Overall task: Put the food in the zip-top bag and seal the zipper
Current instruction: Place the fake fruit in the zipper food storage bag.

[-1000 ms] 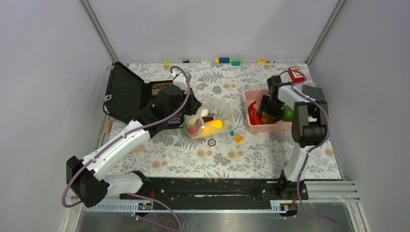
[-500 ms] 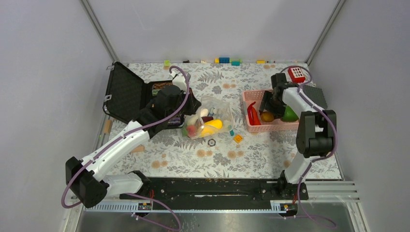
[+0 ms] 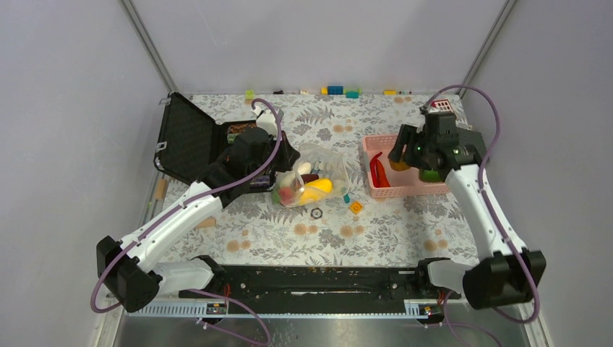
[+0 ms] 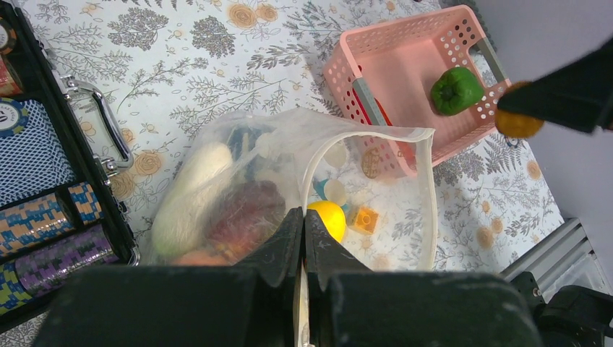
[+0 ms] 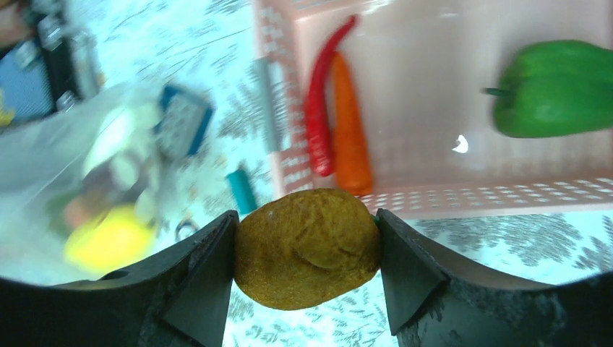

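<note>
Lifted right arm clear of pink basket (image 5: 448,202); my right gripper (image 5: 306,238) clamps peach (image 5: 311,260) for carry to zip-top bag (image 4: 376,181); my left gripper (image 4: 303,231) pinched shut on bag rim, holding mouth open for drop.

The bag (image 3: 323,168) is sitting mid-way across the worktop (image 3: 289,231), the case (image 3: 189,141) lying just left of it, the basket (image 3: 371,142) to its right. In the basket, chilli (image 5: 319,108) and carrot (image 5: 350,130) are lying side by side, pepper (image 5: 556,88) further right, peach (image 5: 307,248) hanging over it.
</note>
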